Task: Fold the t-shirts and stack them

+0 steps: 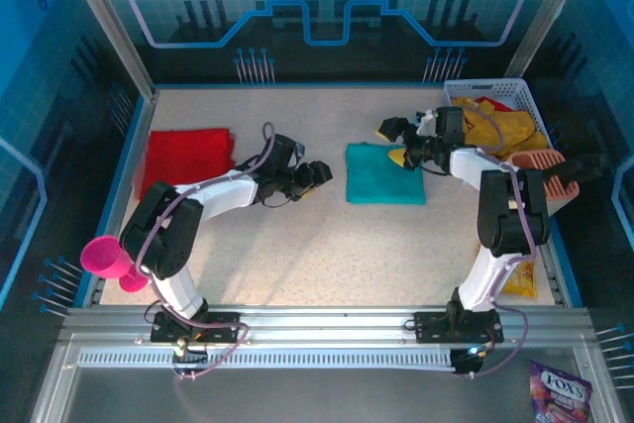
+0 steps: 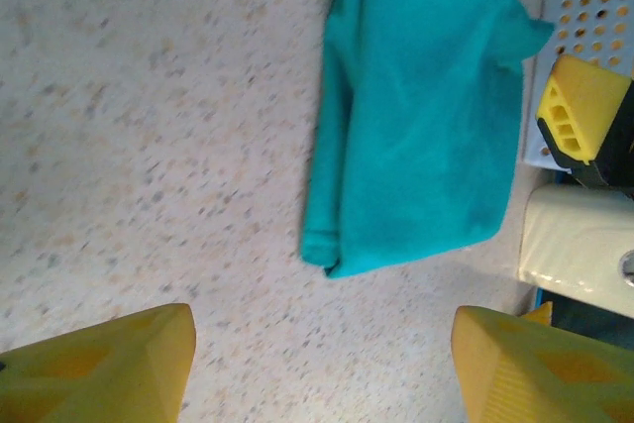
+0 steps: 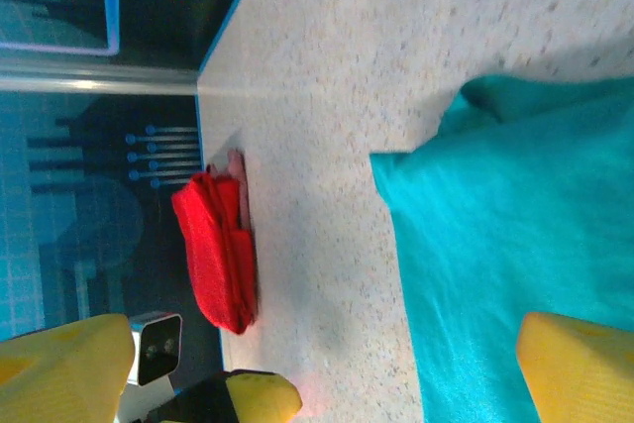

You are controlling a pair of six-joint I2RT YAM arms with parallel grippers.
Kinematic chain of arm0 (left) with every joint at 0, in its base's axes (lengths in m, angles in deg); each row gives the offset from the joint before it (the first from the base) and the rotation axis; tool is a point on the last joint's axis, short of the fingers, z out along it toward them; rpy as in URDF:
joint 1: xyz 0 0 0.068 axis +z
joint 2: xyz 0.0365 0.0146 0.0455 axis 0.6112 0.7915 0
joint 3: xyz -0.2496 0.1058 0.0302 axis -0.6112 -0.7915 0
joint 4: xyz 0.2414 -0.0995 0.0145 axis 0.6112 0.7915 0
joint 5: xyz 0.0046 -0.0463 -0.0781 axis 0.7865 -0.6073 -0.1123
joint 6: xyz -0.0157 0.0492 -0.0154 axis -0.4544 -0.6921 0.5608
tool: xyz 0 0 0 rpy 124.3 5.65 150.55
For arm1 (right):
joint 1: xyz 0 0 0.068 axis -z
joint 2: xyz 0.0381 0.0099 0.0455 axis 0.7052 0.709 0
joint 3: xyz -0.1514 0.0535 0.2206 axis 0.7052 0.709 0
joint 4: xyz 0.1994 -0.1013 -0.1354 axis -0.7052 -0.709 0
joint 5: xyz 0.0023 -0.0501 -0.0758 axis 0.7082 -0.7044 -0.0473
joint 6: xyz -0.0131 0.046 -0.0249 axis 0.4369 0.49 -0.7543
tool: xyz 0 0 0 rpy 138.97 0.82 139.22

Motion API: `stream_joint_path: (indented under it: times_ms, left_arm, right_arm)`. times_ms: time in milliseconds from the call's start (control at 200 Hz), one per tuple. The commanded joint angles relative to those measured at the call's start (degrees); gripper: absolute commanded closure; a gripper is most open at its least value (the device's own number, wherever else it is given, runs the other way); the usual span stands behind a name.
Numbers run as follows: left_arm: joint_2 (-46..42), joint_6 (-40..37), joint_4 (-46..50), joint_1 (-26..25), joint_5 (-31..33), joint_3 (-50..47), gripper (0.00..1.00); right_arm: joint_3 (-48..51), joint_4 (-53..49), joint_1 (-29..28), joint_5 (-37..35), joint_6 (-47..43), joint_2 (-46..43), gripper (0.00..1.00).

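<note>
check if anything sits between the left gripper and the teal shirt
Nothing visible: bare table lies between the open left gripper and the teal shirt. The right gripper is at the shirt's other side, outside that gap.

The tabletop's (image 1: pixel 327 245) near half lies open; the red t-shirt (image 1: pixel 185 158), teal t-shirt (image 1: pixel 384 173) and white basket (image 1: pixel 482 85) occupy the far half.

You had a white perforated basket (image 1: pixel 490 85) at the speckled table's (image 1: pixel 327 245) back right corner, two pink cups (image 1: pixel 99 255) at its left edge, and a purple candy bag (image 1: pixel 560 393) on the near ledge.
</note>
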Motion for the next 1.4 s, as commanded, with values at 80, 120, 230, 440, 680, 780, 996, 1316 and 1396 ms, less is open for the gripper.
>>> stream_joint_path:
  times_ms: [80, 120, 230, 440, 680, 780, 996, 1316, 1396]
  left_arm:
    - [-3.0, -5.8, 2.2, 0.4, -0.1, -3.3, 0.28]
    - [-3.3, -6.2, 2.5, 0.5, -0.4, -3.7, 0.28]
    - [-5.0, -6.8, 1.4, 0.5, -0.9, -6.1, 0.27]
    - [-7.5, -6.4, -2.2, 0.6, -1.2, -10.9, 0.28]
    - [-6.4, -7.6, -5.2, 0.5, -0.4, -14.4, 0.33]
    - [-5.1, -7.5, -10.1, 0.5, -1.0, -16.5, 0.34]
    - [0.7, -5.6, -19.2, -0.6, -5.2, -17.5, 0.37]
    - [5.3, -4.1, -23.2, -3.1, -7.8, -14.1, 0.38]
    - [5.7, -5.0, -19.2, -3.5, -7.9, -12.1, 0.38]
  right_arm:
    - [4.0, 8.3, -2.3, 6.8, 2.8, 6.9, 0.00]
    - [5.1, 11.2, -2.9, 7.3, 3.7, 7.5, 0.00]
    - [8.4, 13.7, -4.4, 7.7, 4.5, 8.4, 0.00]
    - [17.9, 22.7, -7.4, 9.1, 9.8, 7.8, 0.00]
    - [29.3, 33.2, -10.9, 8.4, 18.1, 2.5, 0.01]
    - [33.0, 39.4, -11.0, 8.2, 22.5, 1.6, 0.01]
    - [32.7, 37.2, -11.1, 8.6, 21.9, 0.8, 0.01]
    - [32.9, 34.1, -10.3, 8.6, 19.9, -0.8, 0.01]
    - [33.2, 33.9, -9.9, 8.9, 19.7, -1.2, 0.01]
